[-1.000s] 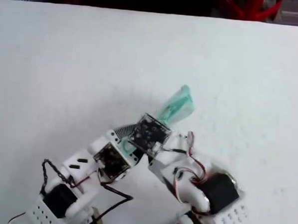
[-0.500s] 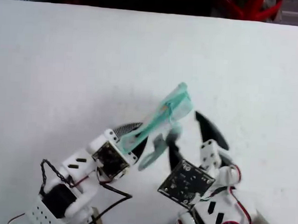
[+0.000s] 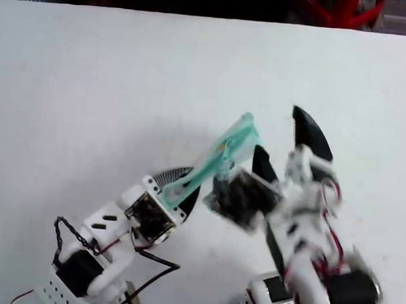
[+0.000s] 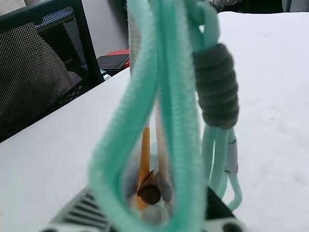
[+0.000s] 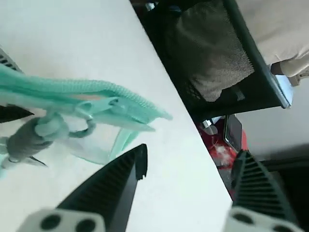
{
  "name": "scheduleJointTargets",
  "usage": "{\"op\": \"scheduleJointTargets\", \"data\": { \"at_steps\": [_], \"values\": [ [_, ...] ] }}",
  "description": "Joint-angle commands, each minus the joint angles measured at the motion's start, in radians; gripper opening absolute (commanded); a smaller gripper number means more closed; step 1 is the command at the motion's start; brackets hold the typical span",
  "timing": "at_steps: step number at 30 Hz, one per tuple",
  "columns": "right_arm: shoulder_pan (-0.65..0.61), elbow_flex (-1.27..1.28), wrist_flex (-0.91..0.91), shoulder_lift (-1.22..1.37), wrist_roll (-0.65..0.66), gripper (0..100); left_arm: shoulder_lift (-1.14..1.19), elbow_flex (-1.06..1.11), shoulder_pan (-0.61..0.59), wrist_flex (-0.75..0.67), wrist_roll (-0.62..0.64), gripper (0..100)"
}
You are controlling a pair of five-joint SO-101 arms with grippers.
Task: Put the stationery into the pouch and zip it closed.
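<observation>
L arm low at the near-left edge of the worktop (image 3: 91, 71), elbow bent, forearm angled toward centre. Left gripper (image 3: 182, 186) is clamped on the near end of the teal pouch (image 3: 223, 153). In the left wrist view the ribbed gripper base sits right under the pouch (image 4: 164, 96).

R arm stands at the near-right edge w/ forearm raised and wrist tipped toward the far side. Right gripper (image 3: 277, 128) is spread wide, nothing in it. One black finger (image 3: 263, 165) is just beside the pouch's side, the other (image 3: 311, 134) well off to the R. In the right wrist view the gripper (image 5: 192, 152) gapes w/ bare worktop between the fingers, the pouch (image 5: 72, 94) off to one side, apart from both.

Pouch runs diagonally from the left gripper toward far-right. Its mouth gapes open, zip not closed. An orange stationery piece (image 4: 145, 159) stands inside, plus a brown round end close by, type unclear. Grey zip pull (image 4: 217, 84) hangs on teal cord by the mouth.

Beyond the worktop edge: black mesh chair (image 5: 217, 53).
</observation>
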Motion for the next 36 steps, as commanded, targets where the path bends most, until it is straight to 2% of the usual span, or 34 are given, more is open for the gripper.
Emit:
{"op": "scheduleJointTargets", "data": {
  "at_steps": [1, 5, 10, 20, 23, 26, 30, 36],
  "values": [
    [0.018, -0.157, 0.036, 0.128, 0.123, 28.0, 0.004, -0.052, -0.004, 0.006, 0.002, 2],
    [0.008, -0.339, 0.217, 0.312, 0.239, 28.1, 0.004, -0.052, -0.004, 0.005, 0.002, 2],
    [-0.031, -0.529, 0.378, 0.472, 0.315, 28.3, 0.004, -0.052, -0.004, 0.003, 0.002, 2],
    [-0.102, -0.488, 0.367, 0.496, 0.379, 28.1, 0.004, -0.052, -0.004, 0.003, 0.002, 2],
    [-0.096, -0.446, 0.367, 0.496, 0.445, 27.5, 0.004, -0.052, -0.004, 0.003, 0.002, 2],
    [-0.094, -0.407, 0.364, 0.496, 0.493, 20.1, 0.004, -0.052, -0.004, 0.003, 0.002, 2],
    [-0.096, -0.399, 0.361, 0.496, 0.512, 2.7, 0.004, -0.052, -0.004, 0.003, 0.002, 2],
    [-0.096, -0.397, 0.364, 0.475, 0.511, 2.2, 0.002, -0.057, -0.012, 0.002, 0.002, 3]
  ]
}}
